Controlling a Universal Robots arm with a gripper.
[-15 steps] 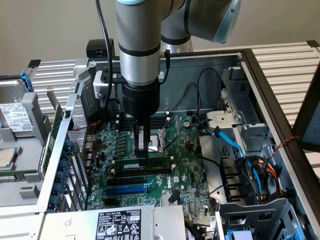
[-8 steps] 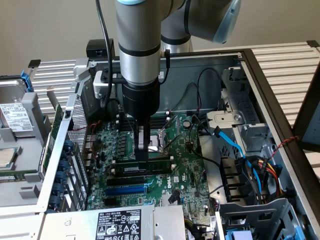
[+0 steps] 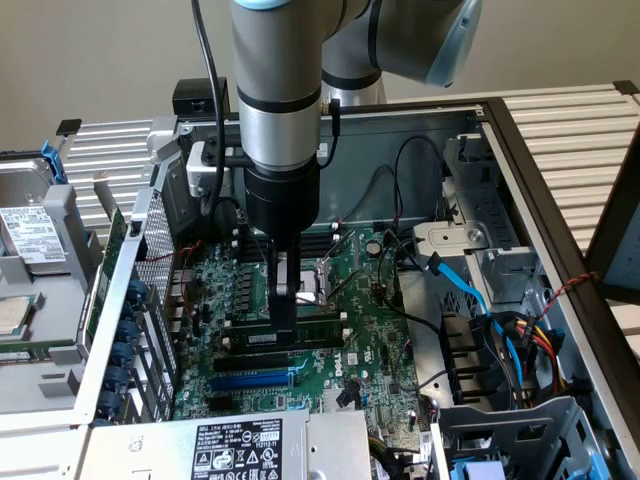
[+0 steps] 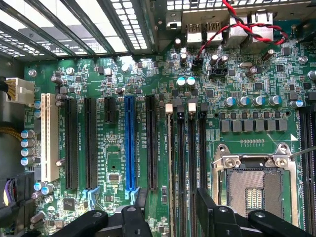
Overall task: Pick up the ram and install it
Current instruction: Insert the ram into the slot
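One open computer case [image 3: 505,140] holds the green motherboard [image 3: 370,345]. The gripper [image 3: 285,335] hangs low over the board with its fingers spread apart, clamping nothing. The ram [image 3: 320,325] stands on edge in a black memory slot [image 4: 192,158] beside the CPU socket [image 4: 254,182], between the fingers.

The ram [image 3: 320,332] [image 4: 171,148], a long thin green stick with black chips, stands upright on its long edge in 1 of the 4 parallel black memory slots [image 4: 192,148], apparently fully seated; seen from above it is a thin pale line
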